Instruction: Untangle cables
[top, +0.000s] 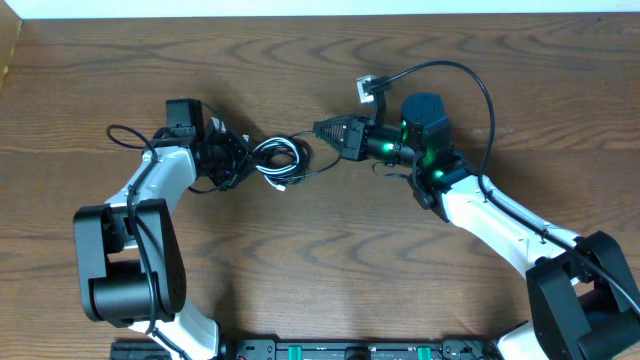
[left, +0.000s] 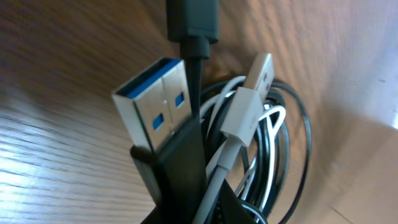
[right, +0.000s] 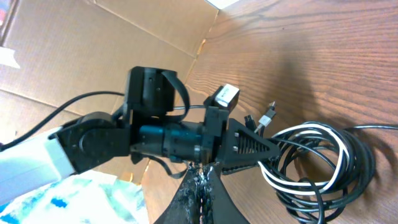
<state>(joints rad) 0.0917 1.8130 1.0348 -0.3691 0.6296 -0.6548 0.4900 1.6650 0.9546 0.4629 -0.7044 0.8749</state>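
Task barely started: both cables are in one knot on the tabletop (top: 350, 250), left of centre, between the two arms. The black cable (top: 236, 176) and white cable (top: 280, 153) lie coiled through each other. In the right wrist view the white loops run inside the black ones, with no strand pulled clear.

Left hand (top: 218, 158) is buried in the dark end of the bundle and nearly closed. Its wrist view shows the black USB plug (left: 155, 106) standing up right at the fingers, so the black cable looks clamped there. The white plug (left: 249, 106) leans against it; can't tell if it's pinched too. A second dark plug (left: 193, 22) hangs in from the top.

Right hand (top: 322, 130) is held well above the coil with jaws closed tight. A thin black strand runs toward its tips in the overhead view, but can't tell if it's actually caught.

Done: at most, grips set. Left: pull the coils apart, free the white from the black, and lay each out separately.
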